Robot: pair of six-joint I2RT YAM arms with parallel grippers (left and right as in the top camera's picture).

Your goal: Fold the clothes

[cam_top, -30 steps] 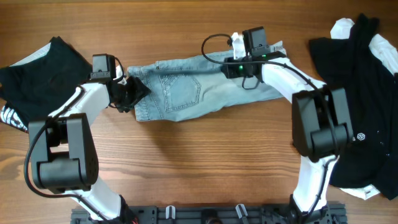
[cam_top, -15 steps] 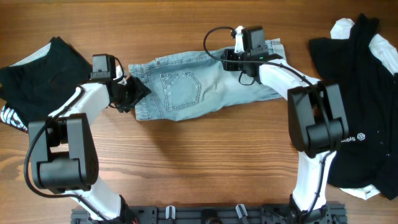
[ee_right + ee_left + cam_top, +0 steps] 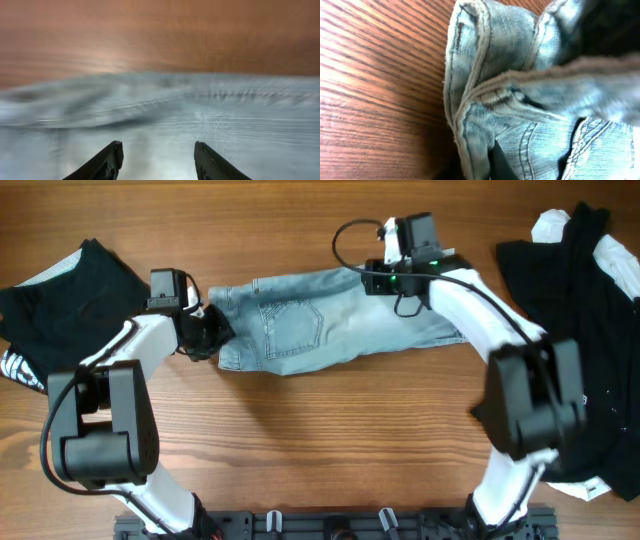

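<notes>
Upward lifts the right claw (image 3: 157, 148), fingers apart over denim shorts (image 3: 310, 325); left claw (image 3: 205, 332) clamps their edge. Nothing folded; black tops (image 3: 575, 300) wait.

The right gripper (image 3: 157, 150) has shifted toward the far right corner of the denim shorts (image 3: 320, 330), and the shorts' right leg lies much as before.

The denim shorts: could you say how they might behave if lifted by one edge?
The denim shorts would probably droop: fabric bunches in folds at the left gripper. Thick seams suggest some body, so creases may hold.
</notes>
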